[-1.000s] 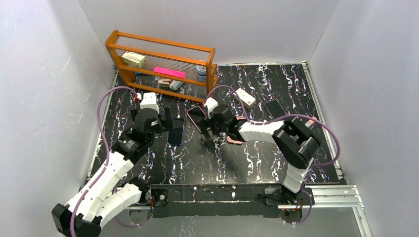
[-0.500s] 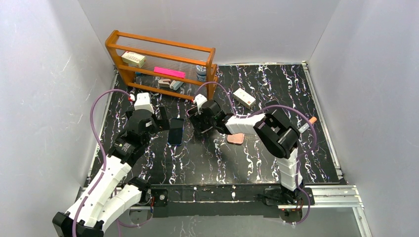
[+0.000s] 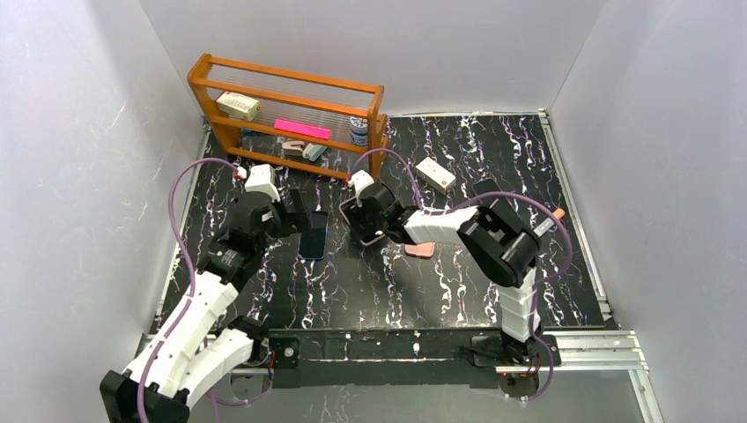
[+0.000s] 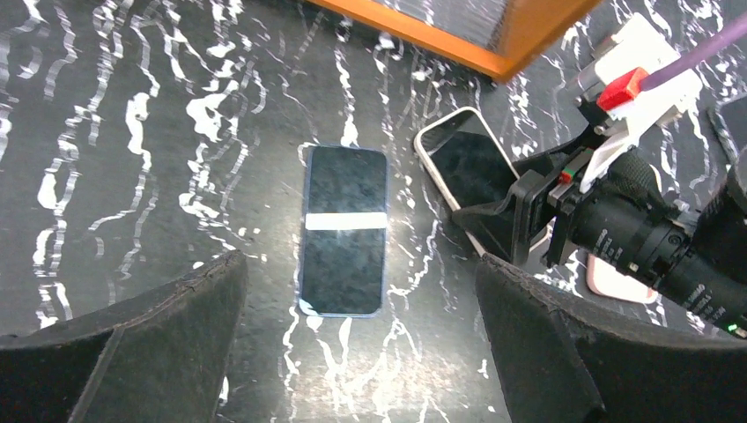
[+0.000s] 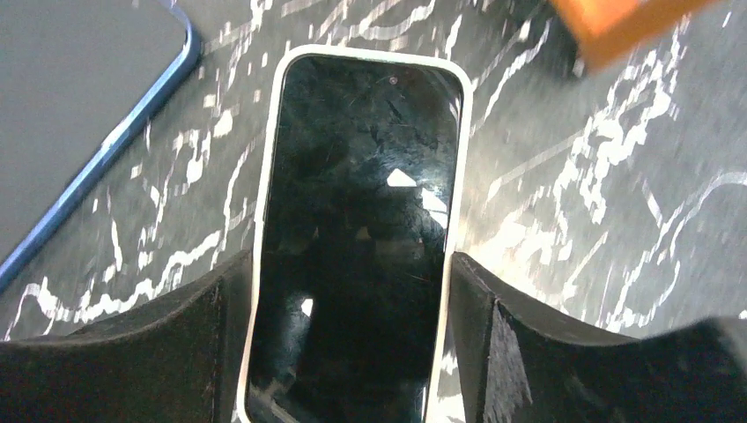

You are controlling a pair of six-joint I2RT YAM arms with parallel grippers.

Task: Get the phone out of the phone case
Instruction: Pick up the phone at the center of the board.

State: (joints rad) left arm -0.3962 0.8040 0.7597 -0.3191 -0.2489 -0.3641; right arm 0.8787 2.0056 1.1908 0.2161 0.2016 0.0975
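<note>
Step in hand, as I read it: get a hold on the cased phone so the case can be peeled off.

Right gripper (image 5: 348, 335) has its jaws spread wide, one finger along each long side of the phone (image 5: 352, 220). It has the phone clamped. The fingers sit against the white case (image 5: 269, 176).

Left gripper (image 4: 357, 273) is wide open and empty. It hovers over a different handset, the blue phone (image 4: 343, 229), which lies flat and is not the target.

To do it well:
- Close on the case's long edges, not on the screen, and keep the squeeze light so the phone isn't pinned inside the shell.
- The case rim looks thin and slick, so a slip is likely if the pads land high.
- One arm should probably hold the case while the other pushes the phone out from a corner or the back.
- The left arm would need to shift toward 3 o'clock to help.

Location:
- Right wrist view: the phone runs screen-up from 6 toward 12 o'clock, centred between the fingers. The blue phone's corner is at 10 o'clock, near but apart.
- Left wrist view: the cased phone sits at 2 o'clock of the blue one, its lower end hidden under the right gripper.
- Top view: the right gripper (image 3: 368, 216) mostly covers it. The wooden rack (image 3: 291, 115) is at 11 o'clock of it and a pink flat item (image 3: 419, 249) at 4 o'clock. I can't tell what the pink item is.
</note>
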